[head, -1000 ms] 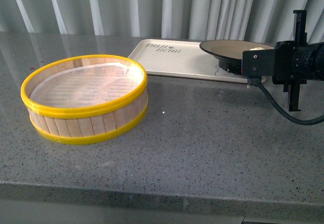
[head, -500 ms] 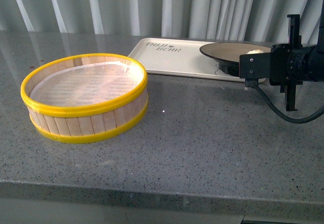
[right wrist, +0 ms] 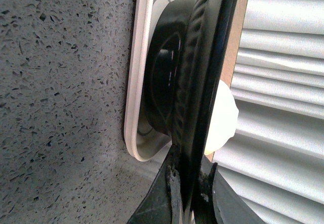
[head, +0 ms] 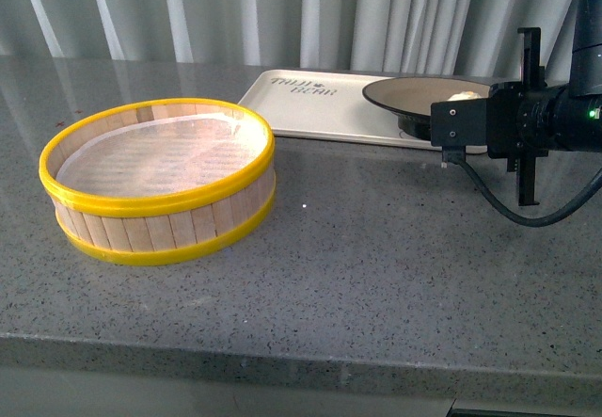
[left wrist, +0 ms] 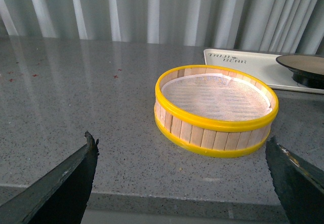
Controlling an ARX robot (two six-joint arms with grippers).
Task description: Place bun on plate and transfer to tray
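Note:
The plate [head: 411,93], beige inside with a black rim, sits level over the right end of the cream tray [head: 320,106]. My right gripper [head: 453,118] is shut on its near rim. The white bun [head: 463,95] lies inside the plate, close to the gripped edge. In the right wrist view the fingertips [right wrist: 174,183] pinch the black rim of the plate [right wrist: 202,82], the bun [right wrist: 223,118] bulges behind it, and the plate's foot is close to the tray [right wrist: 134,107]; whether they touch I cannot tell. My left gripper [left wrist: 179,183] hangs open near the counter's front edge, holding nothing.
A yellow-rimmed wooden steamer basket [head: 158,177] stands at the left of the grey speckled counter, seen too in the left wrist view as the basket [left wrist: 215,107]. Curtains close off the back. The right arm's cable [head: 527,215] loops down over the counter.
My right gripper has carried the plate with the bun a little to the left, further over the tray's right end. The basket and the left gripper have stayed put.

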